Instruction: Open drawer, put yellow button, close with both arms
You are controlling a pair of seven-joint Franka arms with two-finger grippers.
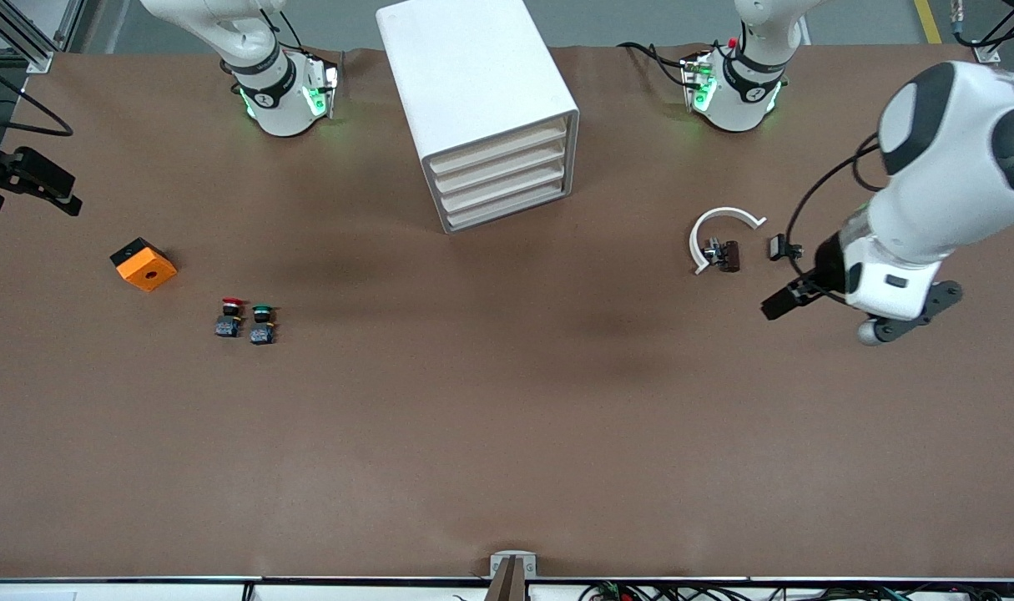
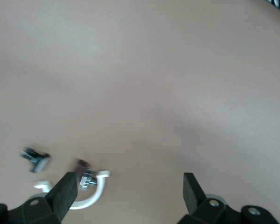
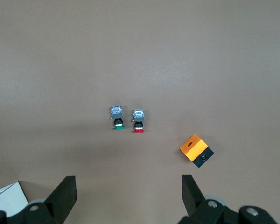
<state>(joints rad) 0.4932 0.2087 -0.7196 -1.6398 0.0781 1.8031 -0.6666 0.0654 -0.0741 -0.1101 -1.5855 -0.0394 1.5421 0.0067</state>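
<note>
The white cabinet [image 1: 473, 92] stands at the table's middle, close to the robots' bases. Its four cream drawer fronts [image 1: 502, 179] are all shut. No yellow button shows in any view. A red-capped button [image 1: 231, 317] and a green-capped button [image 1: 262, 324] stand side by side toward the right arm's end; the right wrist view shows the red one [image 3: 138, 121] and the green one [image 3: 116, 119]. My left gripper [image 1: 778, 306] [image 2: 129, 177] is open and empty, high over the table beside a white ring [image 1: 719, 229]. My right gripper [image 3: 128, 179] is open and empty, high over the table.
An orange block [image 1: 143, 264] [image 3: 196, 150] with a black side lies toward the right arm's end. The white ring [image 2: 91, 196] has a small dark metal part [image 1: 723, 255] inside it and a small black part [image 1: 780, 247] beside it. My right gripper [image 1: 27, 177] juts in at the front view's left edge.
</note>
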